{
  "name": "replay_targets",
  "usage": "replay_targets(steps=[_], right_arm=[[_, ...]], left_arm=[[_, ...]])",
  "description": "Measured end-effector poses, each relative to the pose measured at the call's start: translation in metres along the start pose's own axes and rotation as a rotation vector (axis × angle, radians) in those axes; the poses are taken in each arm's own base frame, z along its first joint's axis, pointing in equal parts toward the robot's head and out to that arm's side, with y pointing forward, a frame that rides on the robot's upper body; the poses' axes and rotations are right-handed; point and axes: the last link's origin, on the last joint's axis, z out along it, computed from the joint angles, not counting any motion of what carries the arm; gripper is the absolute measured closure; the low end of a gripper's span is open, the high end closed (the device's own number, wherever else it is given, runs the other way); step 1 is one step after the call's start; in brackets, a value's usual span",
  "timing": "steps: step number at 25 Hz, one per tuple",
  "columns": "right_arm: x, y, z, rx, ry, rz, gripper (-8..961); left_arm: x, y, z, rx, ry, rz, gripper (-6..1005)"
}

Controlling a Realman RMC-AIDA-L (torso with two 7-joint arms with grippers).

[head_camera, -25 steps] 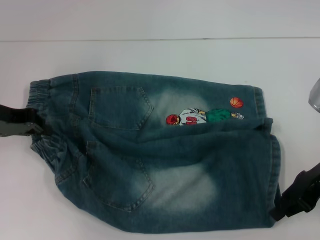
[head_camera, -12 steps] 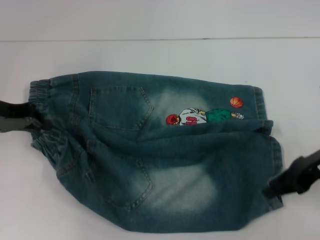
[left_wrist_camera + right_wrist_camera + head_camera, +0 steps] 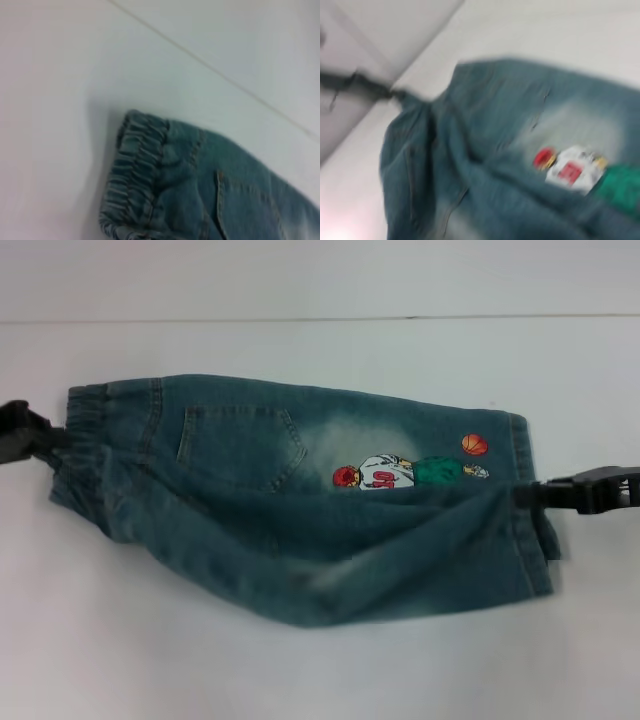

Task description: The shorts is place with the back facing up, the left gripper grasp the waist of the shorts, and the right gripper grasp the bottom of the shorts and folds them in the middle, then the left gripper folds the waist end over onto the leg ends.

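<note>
the shorts [image 3: 300, 500] hang stretched left to right above the table [image 3: 320, 350], left gripper [image 3: 45, 440] clenched on the waist, right gripper [image 3: 535, 495] on the hem, near half lifted mid-fold.

The shorts [image 3: 485, 150] hang stretched above the white table [image 3: 570, 35], their embroidered cartoon [image 3: 570, 170] face up, while the left hand [image 3: 360, 85] grips their far end.
</note>
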Motion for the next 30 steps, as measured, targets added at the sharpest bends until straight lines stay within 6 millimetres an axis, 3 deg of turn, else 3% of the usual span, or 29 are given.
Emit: replay_targets(steps=[6, 11, 22, 30], right_arm=[[0.011, -0.022, 0.002, 0.114, -0.15, 0.086, 930], [0.013, -0.033, 0.012, 0.199, -0.219, 0.093, 930], [0.005, -0.049, 0.023, 0.331, -0.345, 0.057, 931], [0.003, -0.045, 0.042, 0.348, -0.365, 0.027, 931]], left_arm=[[0.002, -0.008, 0.0, -0.046, 0.128, -0.067, 960], [0.003, -0.009, 0.011, -0.064, 0.196, -0.087, 960], [0.009, -0.012, 0.023, -0.05, 0.303, -0.066, 960], [0.01, -0.004, 0.029, -0.135, 0.384, 0.003, 954]])
